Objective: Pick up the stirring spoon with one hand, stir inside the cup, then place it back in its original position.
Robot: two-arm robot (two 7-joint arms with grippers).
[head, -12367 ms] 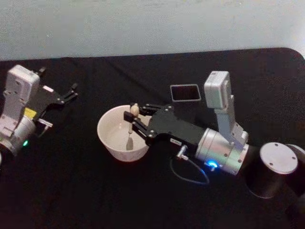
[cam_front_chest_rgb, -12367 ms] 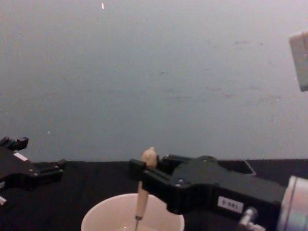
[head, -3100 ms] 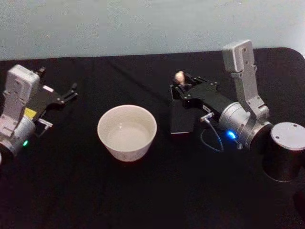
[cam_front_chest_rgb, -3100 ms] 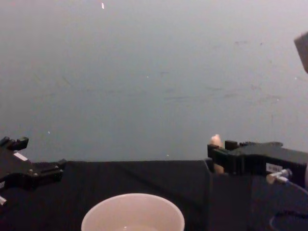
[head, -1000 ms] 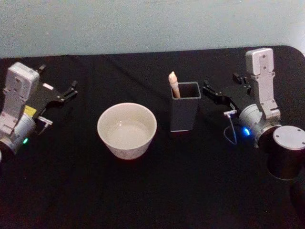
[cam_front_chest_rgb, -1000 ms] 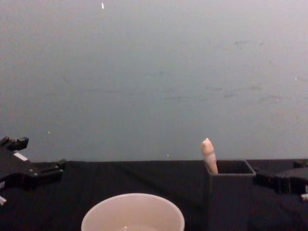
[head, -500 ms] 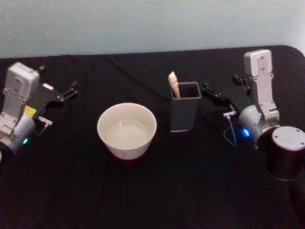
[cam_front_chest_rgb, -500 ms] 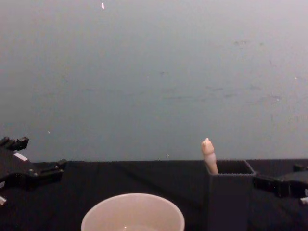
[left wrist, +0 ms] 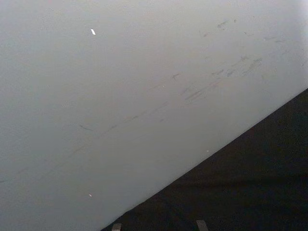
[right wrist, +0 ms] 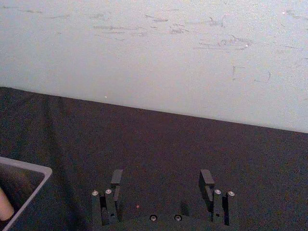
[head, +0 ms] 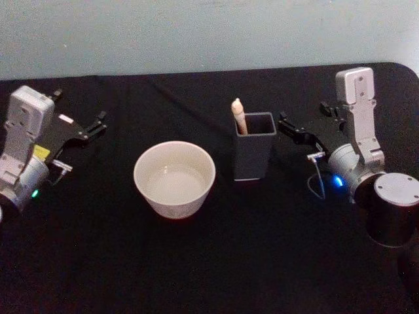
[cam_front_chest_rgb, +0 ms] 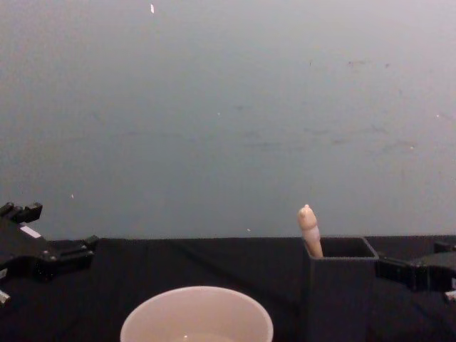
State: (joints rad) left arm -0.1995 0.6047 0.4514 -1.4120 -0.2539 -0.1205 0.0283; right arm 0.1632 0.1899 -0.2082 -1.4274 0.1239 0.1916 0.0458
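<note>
The stirring spoon (head: pixel 239 116) stands in the dark grey square holder (head: pixel 254 156), its cream handle (cam_front_chest_rgb: pixel 309 229) sticking up at the holder's left corner while the shaft and bowl are hidden inside. To the holder's left sits the cream-white cup (head: pixel 174 178), with nothing in it. My right gripper (head: pixel 301 114) hovers just right of the holder, open, with nothing between its fingers (right wrist: pixel 206 179). At the table's far left my left gripper (head: pixel 80 108) is parked and open.
A black cloth covers the table (head: pixel 216 261), which ends at a pale wall behind. A dark cylinder with a grey top (head: pixel 391 210) stands at the right, beside my right wrist. In the chest view the cup's rim (cam_front_chest_rgb: pixel 196 293) sits low and in front.
The right gripper held the spoon in the cup, carried it to the holder, let go and drew back to the right. Over the last second almost nothing moves.
</note>
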